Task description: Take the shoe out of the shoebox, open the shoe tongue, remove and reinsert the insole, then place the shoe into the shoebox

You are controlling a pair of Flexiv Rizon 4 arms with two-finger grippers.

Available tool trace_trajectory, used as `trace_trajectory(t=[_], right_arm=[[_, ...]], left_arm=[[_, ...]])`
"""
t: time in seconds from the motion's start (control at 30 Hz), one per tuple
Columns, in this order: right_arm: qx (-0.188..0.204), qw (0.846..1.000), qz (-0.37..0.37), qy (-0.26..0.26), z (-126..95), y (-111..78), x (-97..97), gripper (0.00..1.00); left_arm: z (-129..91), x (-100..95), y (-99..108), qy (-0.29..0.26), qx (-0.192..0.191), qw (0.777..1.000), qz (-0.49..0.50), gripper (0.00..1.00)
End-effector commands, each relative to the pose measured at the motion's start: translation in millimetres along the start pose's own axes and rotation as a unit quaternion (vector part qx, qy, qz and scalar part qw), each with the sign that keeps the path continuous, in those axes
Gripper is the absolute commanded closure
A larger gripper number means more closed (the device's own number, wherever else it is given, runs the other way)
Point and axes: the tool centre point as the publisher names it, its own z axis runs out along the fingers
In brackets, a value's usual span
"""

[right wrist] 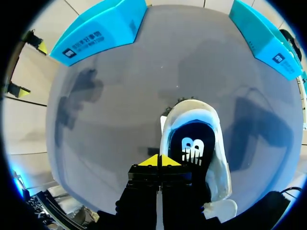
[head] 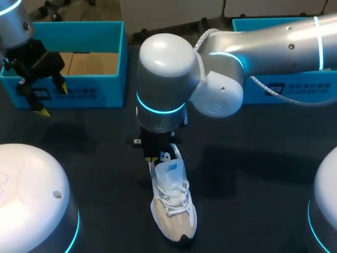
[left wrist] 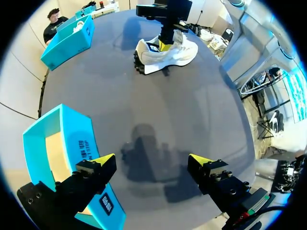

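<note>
Shoe (head: 171, 203) out of the box, upright on the desk (head: 253, 174), toe toward the robot, laces tied. Right gripper (head: 155, 158) at the rim of its opening; fingers clenched tip to tip, and whether they pinch any fabric cannot be told. Left gripper (head: 51, 99) hangs released in front of the blue shoebox (head: 73, 95), well apart from the shoe. Second blue box (head: 295, 89) at far right.

place: robotics lab | signs: left arm (head: 18, 26), right arm (head: 263, 47) over dark table (head: 253, 174) | props: blue shoebox (head: 79, 92), white shoe (head: 174, 203)
</note>
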Motion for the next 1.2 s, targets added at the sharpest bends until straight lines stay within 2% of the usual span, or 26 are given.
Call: trace_trajectory(t=[0.03, 0.1, 0.43, 0.9, 1.07, 1.2], right_arm=[[0.000, 1.000, 0.000, 0.001, -1, -0.2, -1.5, 1.00], [0.000, 1.000, 0.000, 0.001, -1, -0.2, -1.5, 1.00], [0.002, 0.998, -0.010, -0.062, -3, -0.1, 7.5, 1.00], [-0.017, 0.991, -0.022, -0.129, 15, 7.8, -14.6, 1.00], [-0.021, 0.991, -0.022, -0.130, 18, 10.2, -21.2, 1.00], [-0.011, 0.991, -0.028, -0.131, 31, 16.2, -26.0, 1.00]], left_arm=[[-1, -0.1, 0, 0.001, -0.001, 1.000, 0.001, 0.00], [-1, -0.1, 0, 0.001, -0.001, 1.000, 0.001, 0.00], [-1, -0.1, 0, 0.001, -0.001, 1.000, 0.001, 0.00], [-1, -0.1, 0, 0.001, -0.001, 1.000, 0.001, 0.00], [-1, -0.1, 0, 0.001, -0.001, 1.000, 0.001, 0.00], [-1, -0.1, 0, 0.001, -0.001, 1.000, 0.001, 0.00]])
